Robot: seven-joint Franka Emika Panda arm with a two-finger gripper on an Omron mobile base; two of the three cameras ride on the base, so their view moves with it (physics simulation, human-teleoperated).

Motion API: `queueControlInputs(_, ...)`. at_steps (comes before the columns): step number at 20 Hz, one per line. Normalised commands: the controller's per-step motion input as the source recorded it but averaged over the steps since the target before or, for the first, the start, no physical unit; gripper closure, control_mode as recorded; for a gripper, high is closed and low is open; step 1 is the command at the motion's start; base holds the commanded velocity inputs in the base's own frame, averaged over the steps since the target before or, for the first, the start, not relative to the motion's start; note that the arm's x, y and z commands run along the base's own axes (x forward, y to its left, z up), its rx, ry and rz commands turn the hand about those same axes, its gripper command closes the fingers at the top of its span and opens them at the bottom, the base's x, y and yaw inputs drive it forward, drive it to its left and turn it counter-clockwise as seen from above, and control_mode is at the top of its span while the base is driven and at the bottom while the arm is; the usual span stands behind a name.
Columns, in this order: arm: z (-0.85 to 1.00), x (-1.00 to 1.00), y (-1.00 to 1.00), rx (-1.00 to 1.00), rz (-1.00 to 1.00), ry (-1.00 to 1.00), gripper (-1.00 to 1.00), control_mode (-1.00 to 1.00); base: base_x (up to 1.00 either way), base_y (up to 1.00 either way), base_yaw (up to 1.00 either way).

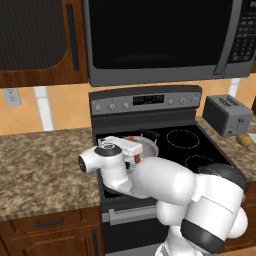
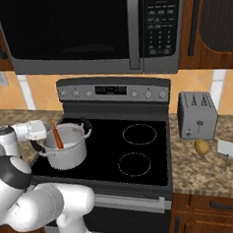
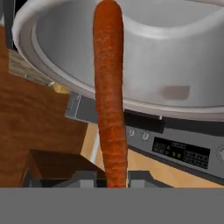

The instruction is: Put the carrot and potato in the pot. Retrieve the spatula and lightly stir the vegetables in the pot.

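One carrot (image 3: 109,96) between gripper (image 3: 114,177) jaws | over pot (image 2: 67,154) | potato (image 2: 202,146) beside toaster (image 2: 197,115)

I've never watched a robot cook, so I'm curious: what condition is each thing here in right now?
carrot: standing on end over the pot's mouth, not yet lying inside.
pot: upright on the stove's front-left burner, no lid.
potato: lying on the counter by the toaster, untouched.
tool: at the carrot's near end; it grips the carrot.
toaster: upright, slots empty.
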Motion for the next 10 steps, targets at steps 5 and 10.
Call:
queueControlInputs(5,0.43,0.00,0.00,0.04,0.00,-0.02,-1.00,-1.00,0.00,0.00,0.00)
queueControlInputs(10,0.98,-0.27,-0.21,0.16,0.00,-0.04,-1.00,-1.00,0.00,0.00,0.00)
